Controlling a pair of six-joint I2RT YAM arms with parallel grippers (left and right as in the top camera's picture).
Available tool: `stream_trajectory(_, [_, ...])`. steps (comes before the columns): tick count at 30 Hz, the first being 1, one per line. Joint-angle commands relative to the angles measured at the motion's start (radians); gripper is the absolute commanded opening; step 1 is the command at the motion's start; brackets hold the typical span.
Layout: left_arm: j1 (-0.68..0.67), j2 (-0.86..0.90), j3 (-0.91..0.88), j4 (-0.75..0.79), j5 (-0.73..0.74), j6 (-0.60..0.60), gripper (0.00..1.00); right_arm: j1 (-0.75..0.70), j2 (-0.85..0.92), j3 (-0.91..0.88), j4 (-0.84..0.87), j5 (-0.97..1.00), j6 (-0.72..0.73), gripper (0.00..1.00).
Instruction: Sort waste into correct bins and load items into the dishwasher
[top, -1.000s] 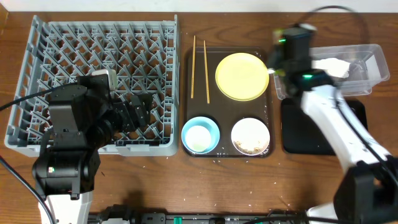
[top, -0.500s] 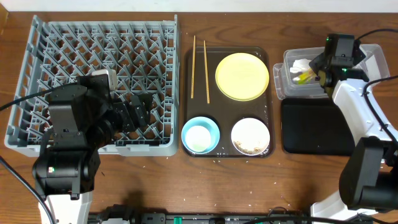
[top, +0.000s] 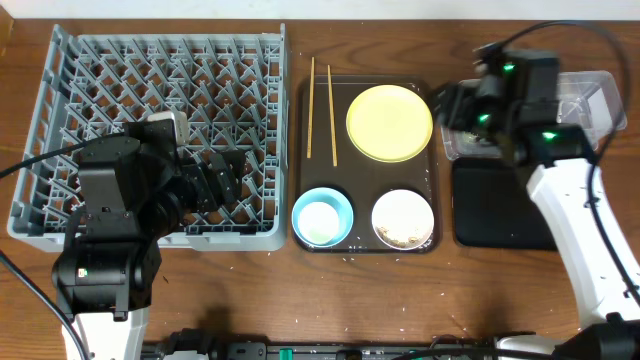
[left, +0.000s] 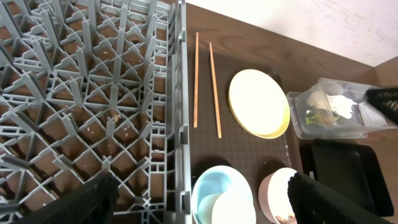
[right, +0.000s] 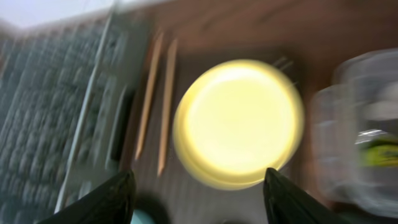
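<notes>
1. Right gripper (top: 448, 103): fingers spread, nothing between them. Hangs over the 9 o'clock end of the clear tub (top: 590, 95).
2. Yellow plate (top: 389, 122): just beside that gripper at its 9 o'clock, flat in the 1 o'clock corner of the brown serving tray (top: 365, 172). Round, so no long axis to line up with. Right wrist view is blurred but frames the plate between the fingertips.
3. Right arm clearly nearer. Left gripper (top: 228, 175) spread wide and empty over the dish rack (top: 160, 60), well apart from the plate.
4. Plate look: glossy pale yellow, shallow raised rim, appears clean. Probably a rim pinch at the 3 o'clock edge, judging by how flat it lies.
5. Chopsticks (top: 320, 110) just at 9 o'clock of the plate, long axis 12–6. Rack further out at 9 o'clock.
6. Napkin (left: 339, 104) and sachet (left: 318, 116) lying in the tub.
</notes>
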Motion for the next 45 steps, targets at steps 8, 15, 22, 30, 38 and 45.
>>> stream_trajectory(8, [-0.001,-0.005,0.017,0.001,0.006,-0.001,0.88,0.336,0.058,-0.007,-0.198,-0.058,-0.307,0.58])
stream_trajectory(15, [-0.001,-0.005,0.017,0.001,0.006,-0.001,0.88,0.525,0.172,-0.018,-0.234,0.075,-0.32,0.52])
stream_trajectory(22, [-0.001,-0.006,0.017,-0.005,0.006,-0.001,0.88,0.557,0.292,-0.018,-0.226,0.172,-0.237,0.39])
stream_trajectory(30, [-0.001,-0.005,0.017,-0.001,0.026,-0.001,0.88,0.55,0.269,-0.008,-0.234,0.149,-0.238,0.01])
stream_trajectory(38, [-0.001,-0.002,0.017,0.037,0.184,-0.001,0.88,0.383,0.037,0.057,-0.2,0.061,-0.238,0.01])
stream_trajectory(45, [-0.002,0.054,0.017,0.192,0.518,-0.126,0.87,0.136,-0.032,0.06,0.049,-0.428,-0.238,0.01])
